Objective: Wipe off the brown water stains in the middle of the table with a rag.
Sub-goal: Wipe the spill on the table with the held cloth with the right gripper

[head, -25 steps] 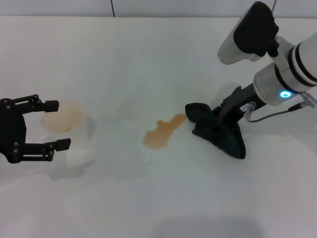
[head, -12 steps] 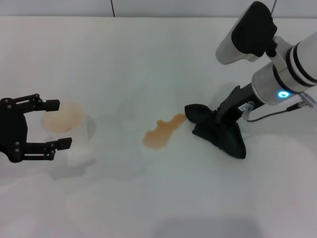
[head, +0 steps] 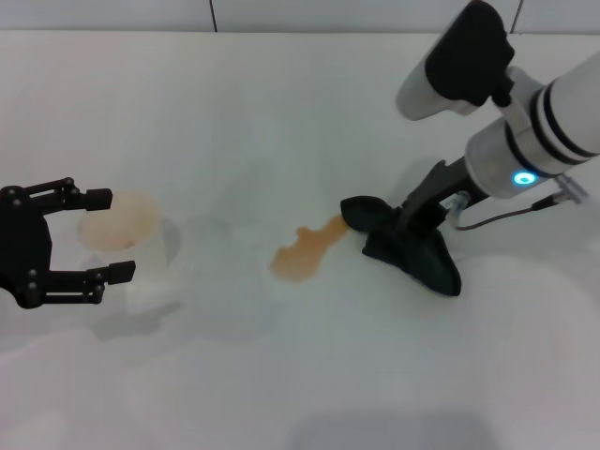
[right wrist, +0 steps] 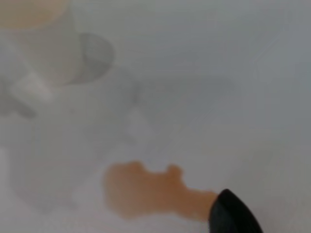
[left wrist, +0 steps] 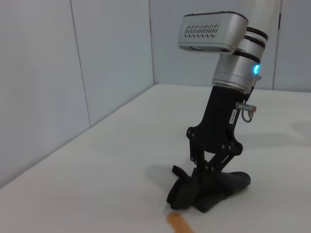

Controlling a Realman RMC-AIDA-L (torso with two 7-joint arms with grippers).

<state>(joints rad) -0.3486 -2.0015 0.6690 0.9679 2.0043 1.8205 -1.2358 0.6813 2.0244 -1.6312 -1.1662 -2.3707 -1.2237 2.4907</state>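
The brown water stains point(head: 305, 248) lie as one orange-brown blotch in the middle of the white table point(head: 281, 112). Just to its right, the black rag point(head: 412, 251) is pressed onto the table under my right gripper point(head: 410, 228), which is shut on it. The rag's leading tip touches the blotch's right end. The left wrist view shows the right gripper point(left wrist: 209, 169) standing on the rag point(left wrist: 216, 187) with the stain point(left wrist: 179, 224) before it. In the right wrist view the rag tip point(right wrist: 233, 214) meets the stain point(right wrist: 150, 191). My left gripper point(head: 110, 235) hangs open at the far left.
A clear plastic cup point(head: 131, 239) with tan liquid inside stands at the left, between the left gripper's open fingers point(head: 94, 199). It also appears as a pale cup point(right wrist: 39, 43) in the right wrist view. A wall runs along the table's far edge.
My right gripper has slid the rag a little to the left, bringing its tip onto the stain's right end. The left arm has not moved.
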